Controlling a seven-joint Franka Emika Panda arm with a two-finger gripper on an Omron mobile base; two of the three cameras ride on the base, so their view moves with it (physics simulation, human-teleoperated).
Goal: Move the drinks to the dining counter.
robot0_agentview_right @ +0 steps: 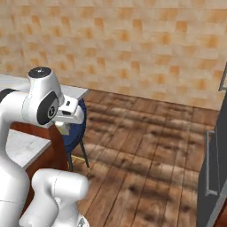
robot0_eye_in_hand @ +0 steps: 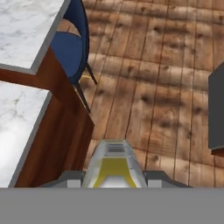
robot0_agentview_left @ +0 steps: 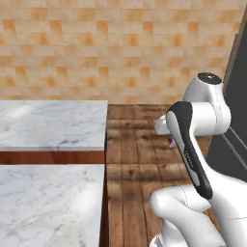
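Hand view, claw (robot0_eye_in_hand: 114,177) pinching carton (robot0_eye_in_hand: 114,164), counter edge (robot0_eye_in_hand: 41,61) left, open floor (robot0_eye_in_hand: 162,87) right.

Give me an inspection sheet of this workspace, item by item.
Surface: raised marble counter, with a lower marble top next to it.
Job's things: carton held between the jaws, not yet on the counter.
Clutter: nothing seen.
Grippers: gripper shut on the carton.
Cables: nothing seen.
Surroundings: blue stool at the counter's end, wood floor, tiled wall, dark appliance.
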